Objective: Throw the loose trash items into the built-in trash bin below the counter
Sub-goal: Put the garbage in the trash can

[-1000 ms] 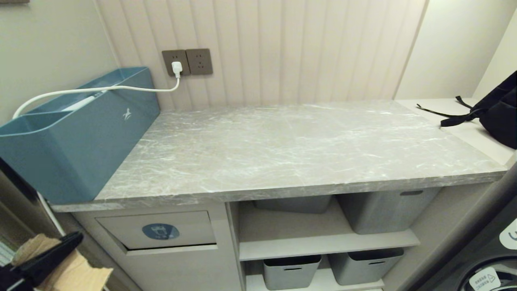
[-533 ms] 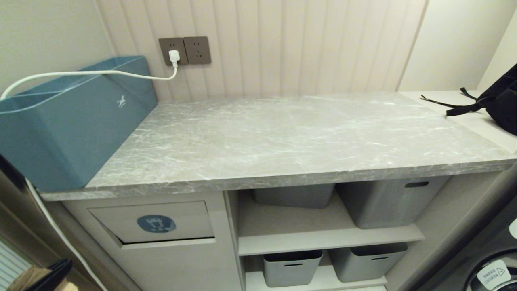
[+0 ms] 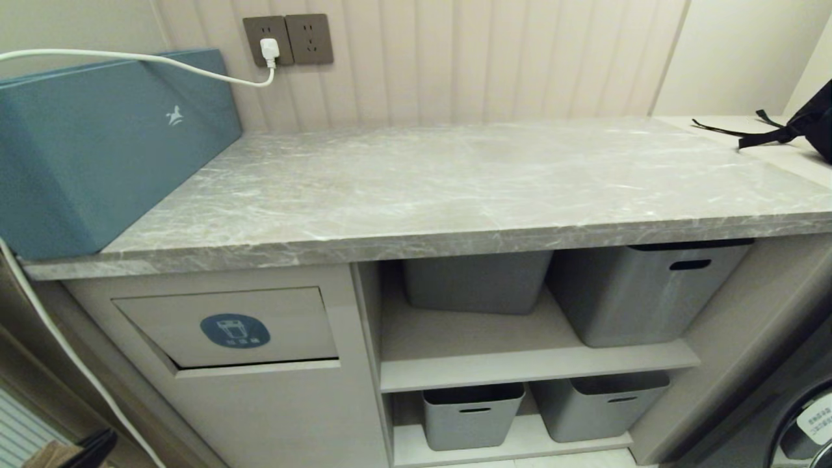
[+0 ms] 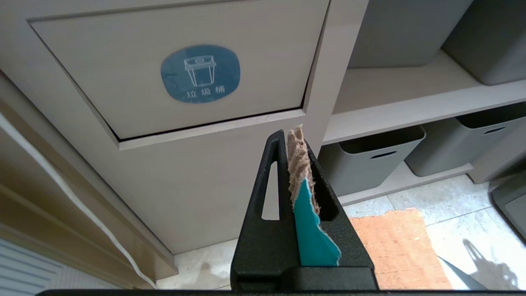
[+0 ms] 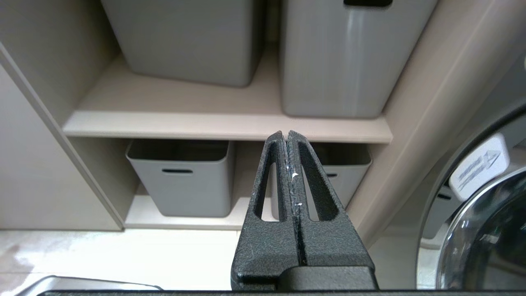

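My left gripper [image 4: 295,137] is shut on a torn scrap of brown cardboard [image 4: 299,164] with a turquoise printed face, one of the loose trash items, held edge-on between the jaws. It hangs in front of and below the built-in trash bin [image 4: 197,74], whose beige flap with the blue bin sticker is closed. In the head view that flap [image 3: 234,328] sits under the left end of the grey marble counter [image 3: 455,188], and only a tip of the left gripper [image 3: 91,448] and cardboard [image 3: 55,453] shows, bottom left. My right gripper [image 5: 286,133] is shut on nothing, facing the shelves.
Grey storage bins [image 3: 478,279] [image 3: 471,416] fill the open shelves right of the flap. A teal box [image 3: 97,149] stands on the counter's left end and a white cable [image 3: 65,344] hangs past the cabinet. A black bag [image 3: 812,123] lies far right. A brown sheet [image 4: 394,246] shows low beyond the gripper.
The head camera has sunk, so the counter has shifted up in view and more of the cabinet front shows. The left gripper with its cardboard has dropped to the bottom left corner.
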{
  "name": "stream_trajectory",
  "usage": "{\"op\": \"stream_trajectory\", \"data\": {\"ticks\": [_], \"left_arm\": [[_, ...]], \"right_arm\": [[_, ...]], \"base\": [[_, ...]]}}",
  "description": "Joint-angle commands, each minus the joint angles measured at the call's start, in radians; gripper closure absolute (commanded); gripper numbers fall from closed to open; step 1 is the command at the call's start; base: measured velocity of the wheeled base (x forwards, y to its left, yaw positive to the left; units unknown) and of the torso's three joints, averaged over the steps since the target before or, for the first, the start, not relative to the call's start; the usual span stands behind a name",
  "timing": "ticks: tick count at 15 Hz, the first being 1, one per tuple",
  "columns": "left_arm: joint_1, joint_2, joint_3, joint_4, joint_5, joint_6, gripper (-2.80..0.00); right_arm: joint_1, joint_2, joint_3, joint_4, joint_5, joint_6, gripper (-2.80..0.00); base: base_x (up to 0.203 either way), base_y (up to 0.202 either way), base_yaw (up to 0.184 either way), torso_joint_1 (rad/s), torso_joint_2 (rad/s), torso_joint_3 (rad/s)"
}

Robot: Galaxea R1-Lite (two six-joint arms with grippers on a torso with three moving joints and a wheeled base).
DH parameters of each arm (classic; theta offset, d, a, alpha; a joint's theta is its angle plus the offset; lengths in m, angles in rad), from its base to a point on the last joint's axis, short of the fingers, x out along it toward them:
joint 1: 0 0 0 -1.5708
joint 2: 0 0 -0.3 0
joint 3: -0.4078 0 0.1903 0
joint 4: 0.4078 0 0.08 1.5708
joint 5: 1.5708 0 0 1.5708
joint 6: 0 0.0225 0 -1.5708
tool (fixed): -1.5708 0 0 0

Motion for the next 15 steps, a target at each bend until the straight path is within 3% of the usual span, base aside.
{"op": "stream_trajectory", "data": {"ticks": [1, 5, 9, 12, 15], "left_arm": [[0.000, 0.071, -0.048, -0.003, -0.001, 0.000, 0.00], [-0.001, 0.219, -0.142, -0.011, -0.002, 0.000, 0.00], [-0.001, 0.378, -0.136, -0.030, -0.001, 0.014, 0.00], [-0.001, 0.490, -0.133, -0.134, -0.001, 0.018, 0.00], [-0.013, 0.627, -0.116, -0.323, -0.005, 0.022, 0.00]], "right_arm": [[0.000, 0.001, 0.000, 0.000, 0.001, -0.001, 0.00], [0.000, 0.001, 0.000, 0.000, 0.001, -0.001, 0.00], [0.000, 0.001, 0.001, 0.000, 0.004, -0.029, 0.00], [0.000, 0.001, 0.000, 0.001, 0.004, -0.035, 0.00], [0.000, 0.001, 0.001, 0.000, 0.004, -0.035, 0.00]], "base": [[0.000, 0.000, 0.000, -0.186, 0.48, 0.289], [0.000, 0.000, 0.000, -0.163, 0.47, 0.295], [0.000, 0.000, 0.000, -0.141, 0.45, 0.316], [0.000, 0.000, 0.000, -0.049, 0.20, 0.133], [0.000, 0.000, 0.000, -0.002, 0.03, 0.029]]}}
